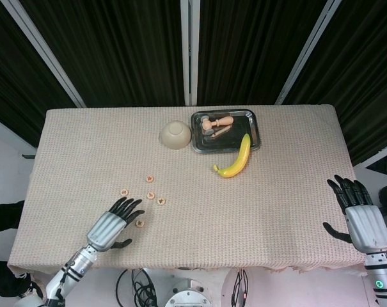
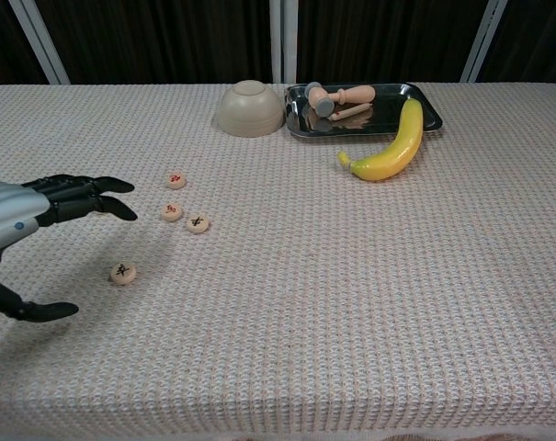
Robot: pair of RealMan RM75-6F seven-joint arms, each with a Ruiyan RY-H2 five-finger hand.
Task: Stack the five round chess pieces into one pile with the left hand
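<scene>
Left hand (image 1: 114,222): silver-grey back shell, black fingers, small blue mark on the shell in chest view. Right hand (image 1: 359,212): same finish; green indicator light on its wrist.

A bench (image 1: 295,211) draped in beige woven cloth fills the room's middle. Behind its far edge hang dark curtains (image 1: 123,51) split by pale metal posts (image 1: 186,51). Cables dangle below its near edge.
</scene>
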